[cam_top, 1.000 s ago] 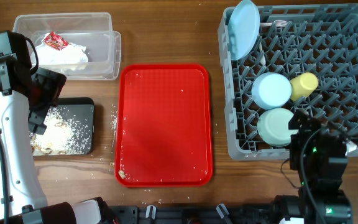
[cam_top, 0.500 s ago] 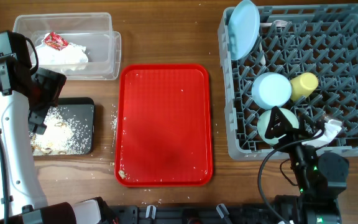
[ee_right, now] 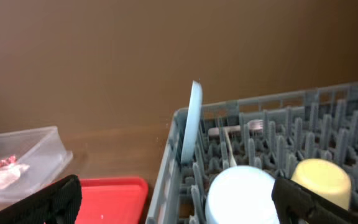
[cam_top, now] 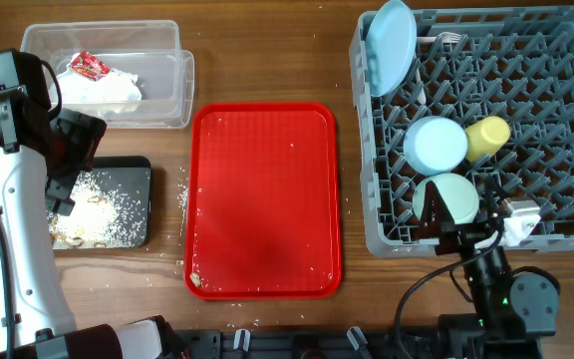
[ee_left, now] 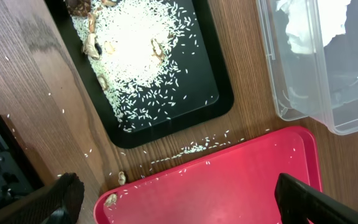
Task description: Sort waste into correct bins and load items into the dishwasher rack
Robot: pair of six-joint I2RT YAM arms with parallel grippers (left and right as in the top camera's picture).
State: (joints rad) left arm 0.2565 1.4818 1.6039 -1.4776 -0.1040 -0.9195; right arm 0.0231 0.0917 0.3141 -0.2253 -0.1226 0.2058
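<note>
The grey dishwasher rack point(cam_top: 566, 120) holds an upright light blue plate point(cam_top: 392, 45), an upturned light blue bowl point(cam_top: 436, 145), a pale green bowl point(cam_top: 448, 197), a yellow-green cup point(cam_top: 488, 137) and a white fork point(cam_top: 446, 40). My right gripper point(cam_top: 476, 221) is open and empty at the rack's front edge by the green bowl. Its wrist view point(ee_right: 185, 208) shows the plate point(ee_right: 193, 121), blue bowl point(ee_right: 241, 193) and cup point(ee_right: 322, 180). My left gripper point(ee_left: 179, 208) is open and empty over the black tray. The clear tub point(cam_top: 157, 90) holds napkins point(cam_top: 103, 90) and a red wrapper point(cam_top: 90, 66). The black tray point(cam_top: 138, 170) holds crumbs and brown scraps.
The flat red serving tray point(cam_top: 267, 199) lies in the middle, with a small scrap point(cam_top: 195, 280) at its front left corner and stray crumbs on the wood beside it. The left arm stands over the black tray's left side.
The right arm has risen, and its fingers are still by the pale green bowl. The left arm has not moved.
</note>
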